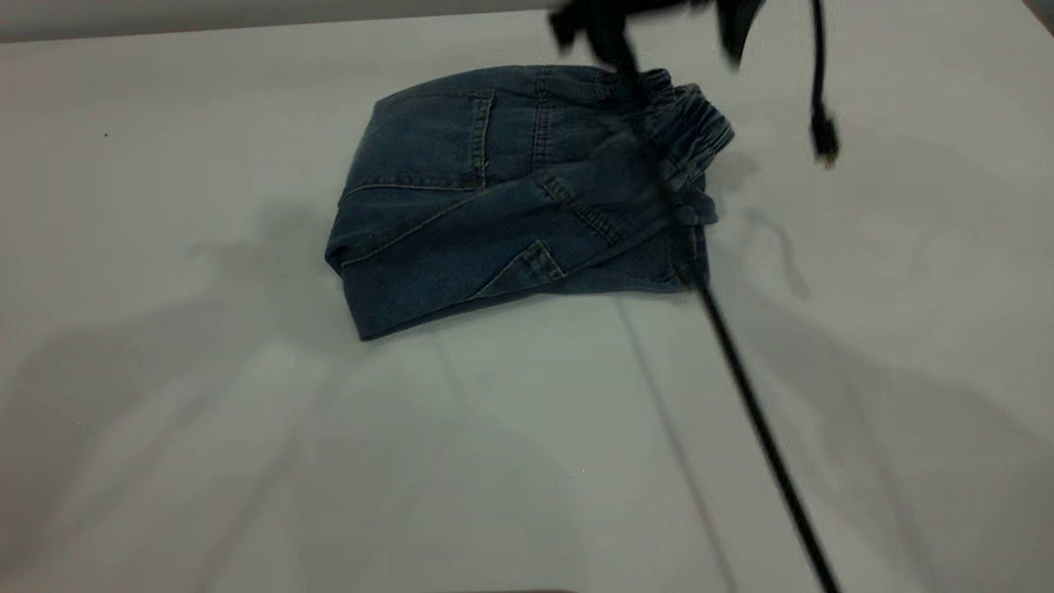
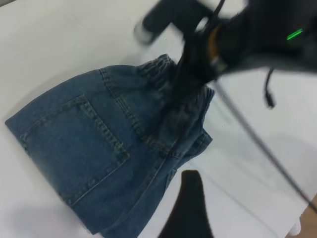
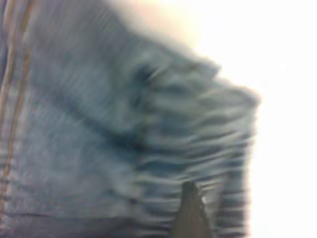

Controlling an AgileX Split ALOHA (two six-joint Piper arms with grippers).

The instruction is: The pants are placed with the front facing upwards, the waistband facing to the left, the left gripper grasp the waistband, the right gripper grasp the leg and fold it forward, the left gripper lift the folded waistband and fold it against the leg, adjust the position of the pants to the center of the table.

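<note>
**Pants folded, right gripper moving above the waistband**

The right gripper [image 2: 185, 82] is moving above the gathered waistband [image 1: 687, 123] at the right end of the bundle; it is blurred, and I cannot tell whether its fingers are apart or clamped on cloth. In its own wrist view the puckered elastic is filling the picture, with one dark fingertip [image 3: 189, 213] showing above it. The left gripper [image 2: 187, 208] is hanging just beside the near edge of the pants [image 1: 494, 198], touching nothing that I can see; only one dark finger is showing, so its state is also beyond telling.

The pants are lying as a compact folded packet, back pocket up, on the far part of the desk [image 1: 206, 428], about midway between left and right. Both folds are looking finished to me. What seems left is the final nudge: sliding the packet nearer and toward the center, and tidying the bunched waistband.
</note>
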